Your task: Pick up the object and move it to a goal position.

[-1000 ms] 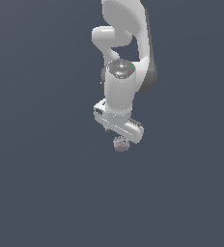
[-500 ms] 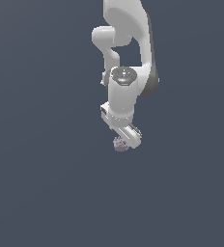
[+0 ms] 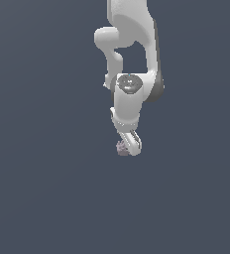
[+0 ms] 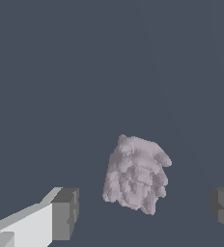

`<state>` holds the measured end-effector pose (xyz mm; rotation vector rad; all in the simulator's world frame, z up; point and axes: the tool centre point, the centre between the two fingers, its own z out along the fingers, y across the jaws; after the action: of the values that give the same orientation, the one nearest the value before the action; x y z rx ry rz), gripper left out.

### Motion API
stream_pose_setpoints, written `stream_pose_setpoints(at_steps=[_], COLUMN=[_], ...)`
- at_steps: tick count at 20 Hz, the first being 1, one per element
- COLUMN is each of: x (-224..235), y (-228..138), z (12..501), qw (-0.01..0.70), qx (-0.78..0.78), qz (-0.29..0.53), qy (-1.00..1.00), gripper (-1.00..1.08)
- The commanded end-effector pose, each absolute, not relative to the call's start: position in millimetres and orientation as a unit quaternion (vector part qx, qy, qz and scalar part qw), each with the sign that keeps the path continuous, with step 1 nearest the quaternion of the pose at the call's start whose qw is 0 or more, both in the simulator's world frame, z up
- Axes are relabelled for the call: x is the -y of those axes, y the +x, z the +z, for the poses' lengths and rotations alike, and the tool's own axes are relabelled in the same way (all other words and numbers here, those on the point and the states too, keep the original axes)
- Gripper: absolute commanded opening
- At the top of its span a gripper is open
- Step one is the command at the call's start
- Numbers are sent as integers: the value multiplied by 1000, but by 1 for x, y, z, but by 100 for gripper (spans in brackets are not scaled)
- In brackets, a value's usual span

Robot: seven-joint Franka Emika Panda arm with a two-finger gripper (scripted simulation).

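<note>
Item 1, gripper [image 4: 145, 208]. White body with dark grey pads. In the wrist view one pad [image 4: 65, 213] is seen to one side of the object and the other at the opposite edge of the picture, with bare floor between each pad and the lump. The jaws are spread wide and nothing is held. In the exterior view the gripper [image 3: 129, 145] is seen end-on beneath the arm [image 3: 132, 59], low over the floor [image 3: 37, 198].

Item 2, object [image 4: 135, 173]. A small greyish-mauve lump, roundish, with a rough, knobbly surface, paler on its raised bumps and darker in the hollows. It is narrower than the span between the pads. It is placed between the two pads in the wrist view, untouched by either. In the exterior view the object [image 3: 121, 147] is only partly shown, at the lower tip of the gripper on the exterior view's left side. Whether it rests on the floor cannot be told with certainty, though it is judged to lie there.

Step in hand: alignment over the object before the grasp is judged to be under way. No goal marker is shown.

Next move: a short descent until the pads flank the lump's middle is called for, then a closing of the jaws; on so bumpy a surface, an even seat for both pads is needed to prevent slipping.
</note>
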<state>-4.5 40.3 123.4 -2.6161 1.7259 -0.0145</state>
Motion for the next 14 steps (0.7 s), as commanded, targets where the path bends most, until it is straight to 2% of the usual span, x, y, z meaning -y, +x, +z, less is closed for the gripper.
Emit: stream_pose_setpoints(at_steps=[1,14], x=[-42,-48], y=[-7,-13], z=[119,105], qw=[3,0], qx=[-579,-661], qz=[-3,0], qy=[-815,-750], gripper=[100,100])
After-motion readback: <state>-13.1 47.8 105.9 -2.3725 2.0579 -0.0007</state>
